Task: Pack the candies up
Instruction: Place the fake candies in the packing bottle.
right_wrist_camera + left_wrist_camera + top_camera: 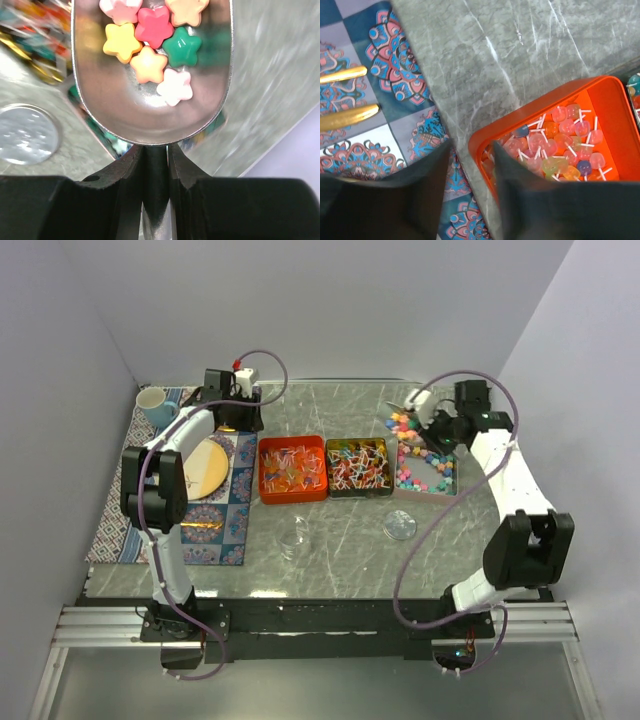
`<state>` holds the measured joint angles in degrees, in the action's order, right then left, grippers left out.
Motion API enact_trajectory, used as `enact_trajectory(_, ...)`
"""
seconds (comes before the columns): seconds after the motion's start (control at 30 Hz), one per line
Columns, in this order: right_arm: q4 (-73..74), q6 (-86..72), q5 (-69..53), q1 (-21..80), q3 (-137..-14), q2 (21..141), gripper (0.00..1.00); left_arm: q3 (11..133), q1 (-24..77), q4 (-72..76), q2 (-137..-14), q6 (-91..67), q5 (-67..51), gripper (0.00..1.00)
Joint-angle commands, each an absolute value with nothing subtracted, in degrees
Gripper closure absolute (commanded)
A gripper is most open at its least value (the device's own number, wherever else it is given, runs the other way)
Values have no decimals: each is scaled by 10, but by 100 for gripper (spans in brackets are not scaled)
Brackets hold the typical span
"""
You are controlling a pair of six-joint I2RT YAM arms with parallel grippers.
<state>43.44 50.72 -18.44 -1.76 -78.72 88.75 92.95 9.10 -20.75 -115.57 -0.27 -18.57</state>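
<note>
The candies lie in three open boxes in a row: lollipops in an orange tin (292, 468), more lollipops in a dark tin (358, 465), and star-shaped pieces in a pink tray (428, 468). My right gripper (156, 150) is shut on the handle of a metal scoop (150, 117) that carries several star candies (150, 27), held over the back of the pink tray. The left gripper (470, 152) hangs open over the orange tin's (600, 95) back-left corner, one finger above the mat and one above the lollipops (555, 150), with nothing between them.
A patterned mat (215, 515) on the left carries a wooden plate (205, 468), a blue mug (155, 407) and gold cutlery (347, 117). Two clear round dishes (295, 537) (400, 525) sit on the marble table in front of the tins.
</note>
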Motion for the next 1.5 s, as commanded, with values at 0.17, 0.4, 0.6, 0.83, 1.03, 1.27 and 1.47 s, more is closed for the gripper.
enact_trajectory(0.17,504,576,-222,132,-814,793,100,915,92,-229,-1073,-60,-106,3)
enact_trajectory(0.4,548,626,-217,228,-769,744,100,841,58,-250,-972,-43,-64,4)
enact_trajectory(0.6,589,668,-170,302,-745,710,100,747,25,-260,-884,-31,-67,4)
enact_trajectory(0.83,599,637,-87,385,-743,729,100,682,-17,-246,-798,-40,-76,3)
enact_trajectory(1.03,573,620,-35,439,-736,749,100,642,-25,-236,-741,-35,-78,4)
enact_trajectory(1.27,564,579,26,479,-768,810,100,619,-28,-235,-701,-47,-96,4)
enact_trajectory(1.47,565,568,85,508,-788,841,100,600,-28,-225,-682,-54,-98,4)
